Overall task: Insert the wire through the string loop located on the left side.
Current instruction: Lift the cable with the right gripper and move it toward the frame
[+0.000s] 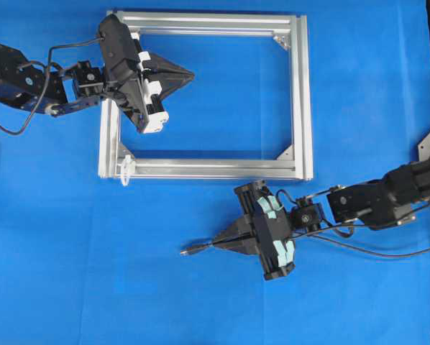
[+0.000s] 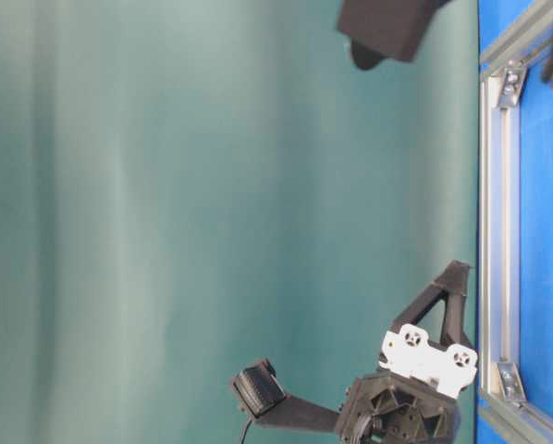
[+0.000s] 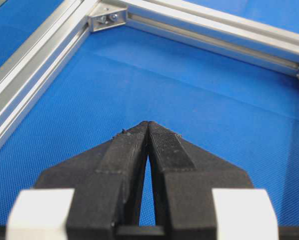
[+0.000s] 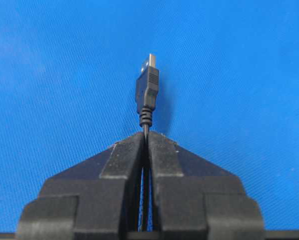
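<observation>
Right gripper (image 4: 147, 134) clamped on the wire (image 4: 146, 122) just behind the strain relief, jaws pressed together with the cable pinched between them; plug (image 4: 147, 90) standing clear of the fingertips, metallic tip forward, roughly in line with the jaws. In the overhead view, right gripper (image 1: 216, 244) found lower centre of the frame, plug (image 1: 192, 251) pointing toward the left edge, just below the bottom rail of the aluminium frame (image 1: 301, 93); remaining cable trailing off toward the right edge. String loop (image 1: 126, 171) located at the lower left corner of the aluminium frame, left of and above the plug, well apart from it. Left gripper (image 1: 192, 72) closed on nothing, fingers (image 3: 162, 142) meeting at the tips, hovering inside the frame opening in the upper left of the overhead view, clear of the loop. Judged step in hand: carrying the plug to the loop and threading it. Recommended: short free length of wire ahead of the jaws kept as is, giving little droop; plug axis aligned with the loop opening before advancing; slow approach, since a thin cord loop likely deflects or folds under a glancing touch. Loop orientation too small to confirm; steadying by the idle left gripper possibly needed.
</observation>
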Tool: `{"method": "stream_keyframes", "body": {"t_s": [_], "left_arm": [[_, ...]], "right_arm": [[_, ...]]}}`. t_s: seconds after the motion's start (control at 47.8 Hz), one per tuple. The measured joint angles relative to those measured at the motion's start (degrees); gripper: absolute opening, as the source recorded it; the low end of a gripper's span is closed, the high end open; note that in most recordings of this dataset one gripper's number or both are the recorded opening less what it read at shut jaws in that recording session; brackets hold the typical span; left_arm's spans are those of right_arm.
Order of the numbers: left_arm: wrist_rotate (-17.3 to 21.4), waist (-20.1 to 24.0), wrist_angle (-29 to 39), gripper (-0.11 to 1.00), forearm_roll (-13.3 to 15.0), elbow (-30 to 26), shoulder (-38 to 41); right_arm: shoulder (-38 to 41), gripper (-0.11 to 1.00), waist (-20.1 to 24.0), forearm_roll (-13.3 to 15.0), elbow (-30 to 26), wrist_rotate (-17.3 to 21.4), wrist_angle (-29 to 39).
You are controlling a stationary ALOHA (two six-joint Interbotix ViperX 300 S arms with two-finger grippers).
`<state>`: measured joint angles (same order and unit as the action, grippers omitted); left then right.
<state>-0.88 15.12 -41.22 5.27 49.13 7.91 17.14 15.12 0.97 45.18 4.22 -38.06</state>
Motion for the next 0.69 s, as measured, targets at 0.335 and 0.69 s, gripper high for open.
{"method": "stream_keyframes", "body": {"t_s": [0.335,0.69], "left_arm": [[0.0,0.0,0.0,0.00,0.0,0.1,0.0],[0.0,0.0,0.0,0.00,0.1,0.1,0.0]], "right_arm": [[-10.8,0.00,0.0,0.0,0.0,-1.8,11.4],[-17.5,0.00,-0.2,0.0,0.0,-1.9,16.7]]}}
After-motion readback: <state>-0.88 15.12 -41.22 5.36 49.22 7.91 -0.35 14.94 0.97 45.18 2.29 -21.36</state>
